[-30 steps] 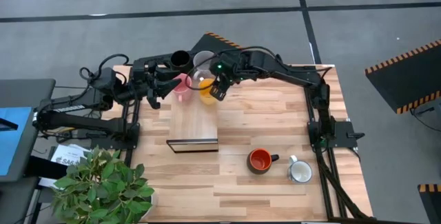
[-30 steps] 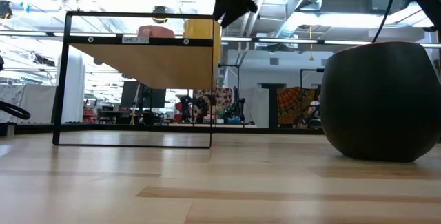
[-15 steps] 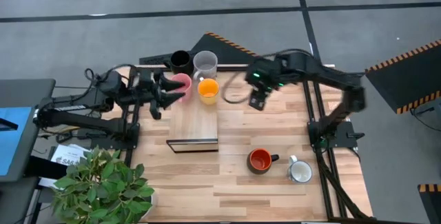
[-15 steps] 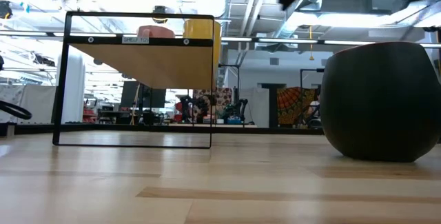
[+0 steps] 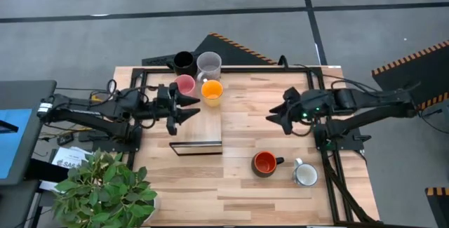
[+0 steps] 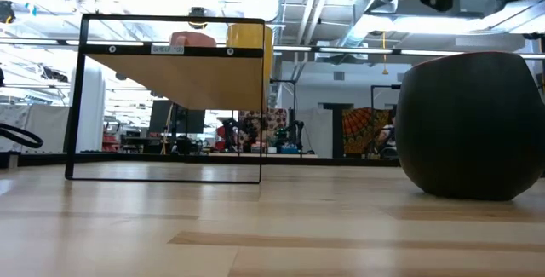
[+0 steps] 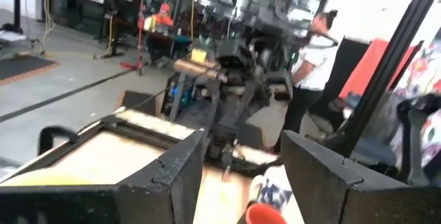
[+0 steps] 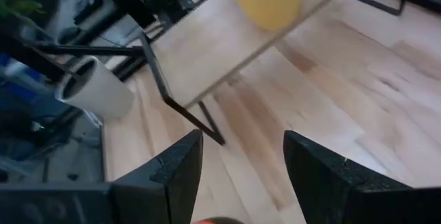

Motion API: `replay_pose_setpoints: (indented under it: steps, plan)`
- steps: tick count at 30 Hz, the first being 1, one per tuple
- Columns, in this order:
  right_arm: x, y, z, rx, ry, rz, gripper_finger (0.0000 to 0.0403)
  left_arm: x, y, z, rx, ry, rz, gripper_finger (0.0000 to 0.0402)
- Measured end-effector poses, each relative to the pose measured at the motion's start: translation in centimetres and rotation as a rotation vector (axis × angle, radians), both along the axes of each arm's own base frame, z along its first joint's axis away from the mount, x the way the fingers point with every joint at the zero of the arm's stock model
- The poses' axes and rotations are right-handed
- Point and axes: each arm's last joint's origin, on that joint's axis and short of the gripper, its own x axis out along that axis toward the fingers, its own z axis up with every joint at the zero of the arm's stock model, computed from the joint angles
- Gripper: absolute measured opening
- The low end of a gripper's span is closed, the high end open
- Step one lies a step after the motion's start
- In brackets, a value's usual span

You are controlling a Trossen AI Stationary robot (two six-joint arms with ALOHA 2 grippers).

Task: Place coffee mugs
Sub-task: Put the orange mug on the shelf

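Four mugs stand on their bases on a raised wooden shelf (image 5: pixel 200 119) at the table's far left: black (image 5: pixel 183 61), pale grey (image 5: pixel 209 64), pink (image 5: pixel 184 84) and orange-yellow (image 5: pixel 212 90). The red-orange mug (image 5: pixel 264 163) and the white mug (image 5: pixel 306 175) stand on the table near the front right. My left gripper (image 5: pixel 189 109) is open and empty above the shelf, just near of the pink mug. My right gripper (image 5: pixel 272 116) is open and empty over the table's right half, pointing toward the shelf. The right wrist view shows the orange-yellow mug (image 8: pixel 265 0) and the plant's white pot (image 8: pixel 96 86).
The shelf's black frame (image 6: pixel 166 98) stands on the table, with the board sloping under its top bar. A potted plant (image 5: pixel 105 186) sits at the near left corner. Bare table lies between the shelf and the right arm (image 5: pixel 365 105). People show in the room beyond (image 7: pixel 313 52).
My right gripper has drawn away from the orange-yellow mug on the shelf, going toward the table's right and near edges. My left gripper has moved from beside the pink mug toward the near edge and a little right. Both mugs stay upright on the shelf.
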Motion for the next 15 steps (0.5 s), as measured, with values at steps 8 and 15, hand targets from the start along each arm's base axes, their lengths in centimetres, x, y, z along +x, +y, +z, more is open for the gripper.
replay_pose_setpoints:
  steps: [8,15]
  plan:
    - [-0.3,0.2,0.1,0.031,-0.025,0.002,0.0227,-0.1,0.0,0.4,0.015,-0.048,0.005,0.0180]
    - [1.9,1.4,-0.4,0.187,0.025,0.192,0.0227,-0.1,0.0,0.3,0.016,-0.037,0.007,0.0180]
